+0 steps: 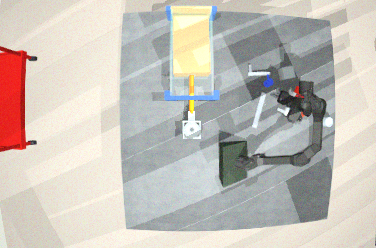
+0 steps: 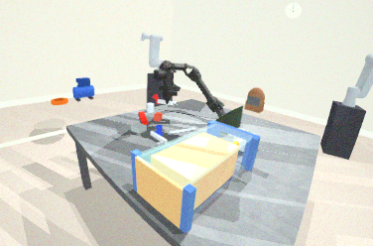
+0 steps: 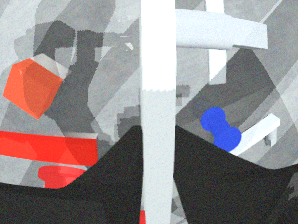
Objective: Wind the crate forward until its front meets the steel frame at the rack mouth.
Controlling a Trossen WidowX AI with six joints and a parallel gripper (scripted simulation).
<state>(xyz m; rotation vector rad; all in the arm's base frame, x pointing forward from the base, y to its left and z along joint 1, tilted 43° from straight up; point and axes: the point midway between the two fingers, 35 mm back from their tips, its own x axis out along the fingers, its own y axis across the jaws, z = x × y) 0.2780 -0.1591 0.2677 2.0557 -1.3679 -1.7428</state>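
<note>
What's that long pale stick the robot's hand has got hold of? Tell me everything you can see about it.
A cranked winch handle, pale grey-white, plain and smooth like painted metal or plastic. The gripper is shut on its lower part, a dark finger pressing each side. It stands upright in the wrist view, above the bench's scattered tools. Its lower end is hidden.

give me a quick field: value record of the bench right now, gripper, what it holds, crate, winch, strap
gripper: the gripper is shut on the white winch handle
winch handle: upright between the dark fingers in the wrist view
crate: tan crate sits flat in the clear cubby
blue frame: blue frame at the cubby mouth, crate front short of it
winch: white winch in front of the mouth, no handle fitted
strap: orange strap runs from crate toward winch
</note>
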